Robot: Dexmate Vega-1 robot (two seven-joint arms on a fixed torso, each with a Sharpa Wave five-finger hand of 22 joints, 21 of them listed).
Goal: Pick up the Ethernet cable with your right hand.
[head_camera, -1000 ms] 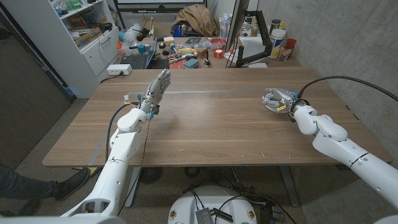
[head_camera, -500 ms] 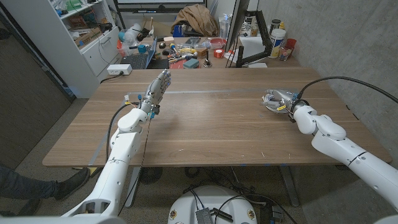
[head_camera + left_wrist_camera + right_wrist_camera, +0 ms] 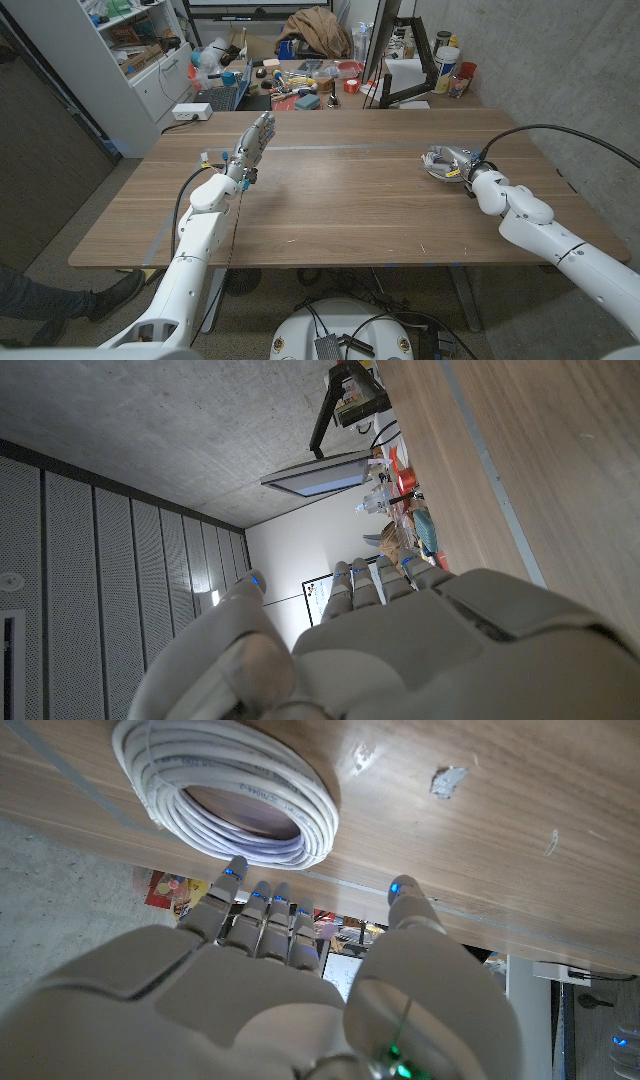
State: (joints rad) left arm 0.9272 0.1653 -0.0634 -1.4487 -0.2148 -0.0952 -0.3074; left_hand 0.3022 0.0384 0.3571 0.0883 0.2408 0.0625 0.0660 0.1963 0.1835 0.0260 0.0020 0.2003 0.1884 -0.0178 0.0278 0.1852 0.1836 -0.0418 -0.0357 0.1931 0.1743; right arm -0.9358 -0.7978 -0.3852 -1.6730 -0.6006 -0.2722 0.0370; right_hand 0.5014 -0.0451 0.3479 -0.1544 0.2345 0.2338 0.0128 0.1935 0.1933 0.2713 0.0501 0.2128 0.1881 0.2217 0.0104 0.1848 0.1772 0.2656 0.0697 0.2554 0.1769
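From the head view, the bench [image 3: 330, 200] is a wide slab of brown wood-grain laminate with rounded corners. Toward its far right part lies the Ethernet cable [image 3: 437, 160], a pale grey-white cord wound into a flat round coil. The right hand [image 3: 461, 164] is over the coil, covering part of it, at the end of a glossy white arm that reaches in from the lower right with a black hose arching over it. Whether the fingers touch the coil cannot be told from here. The left hand [image 3: 254, 141] hovers over the far left part of the bench, well apart from the cable, fingers straight and pointing away from the robot, holding nothing. Behind the bench stands a cluttered table [image 3: 300, 75] and a white cabinet [image 3: 150, 70].

In the left wrist view, the left hand [image 3: 400, 630] shows its smooth grey palm, fingers extended side by side and thumb apart, gripping nothing, with the bench's wood grain running alongside.

In the right wrist view, the Ethernet cable [image 3: 235, 800] appears as many neat loops of ribbed white cord lying on the wood. The right hand [image 3: 290, 980] is spread open, fingers together and thumb well aside; the fingertips [image 3: 235, 870] reach the coil's outer edge, and nothing is grasped.
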